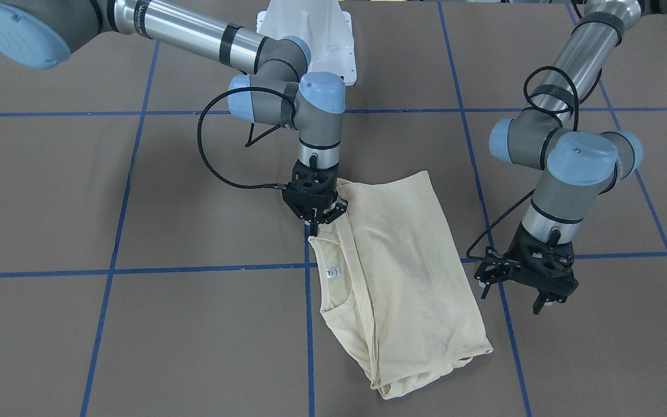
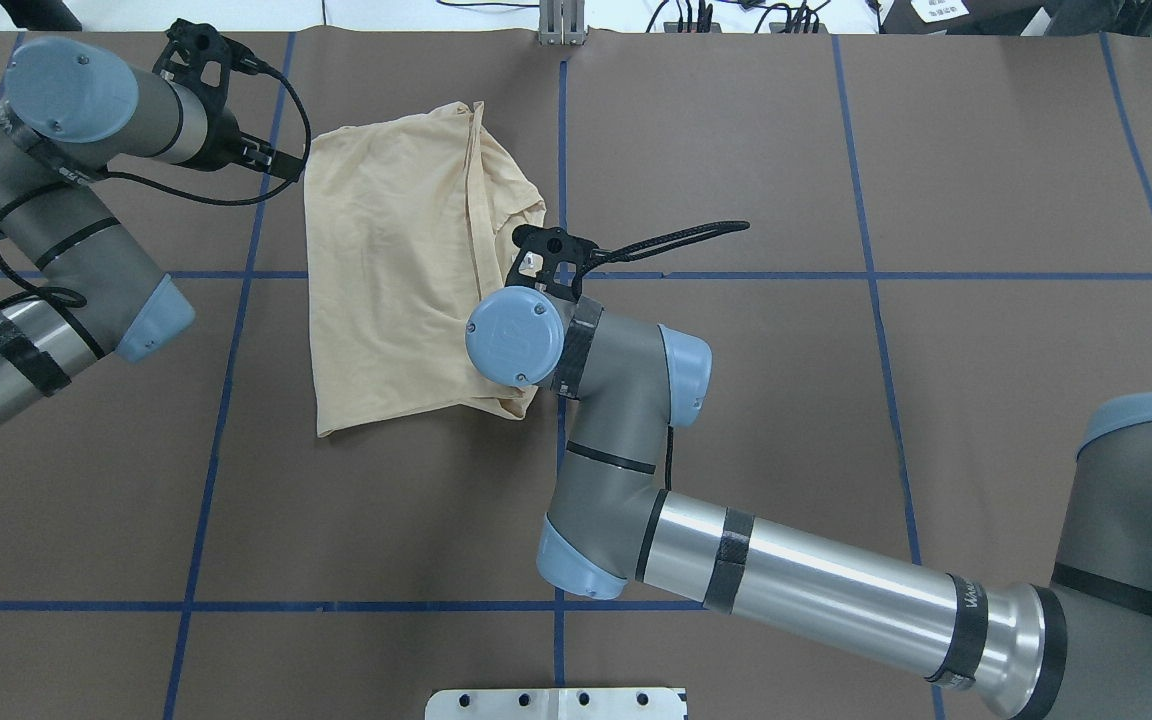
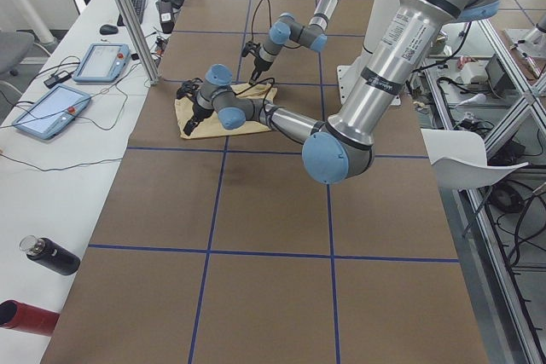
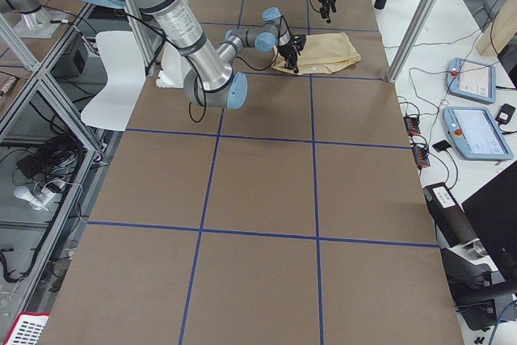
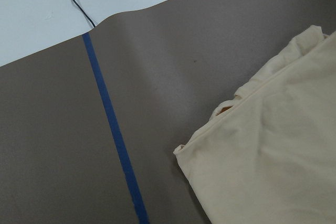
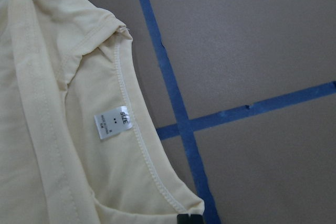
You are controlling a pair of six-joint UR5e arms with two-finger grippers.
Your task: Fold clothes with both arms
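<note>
R gripper (image 1: 317, 223) jaws at T-shirt (image 1: 403, 260) shoulder, we can't tell if pinching | L gripper (image 1: 510, 296) jaws spread, fabric edge just beside | we'd pinch both layers, lift evenly

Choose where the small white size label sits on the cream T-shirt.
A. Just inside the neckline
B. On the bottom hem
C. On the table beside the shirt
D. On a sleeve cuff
A: in the right wrist view the white label lies on the fabric just inside the stitched neckline of the T-shirt.
</note>
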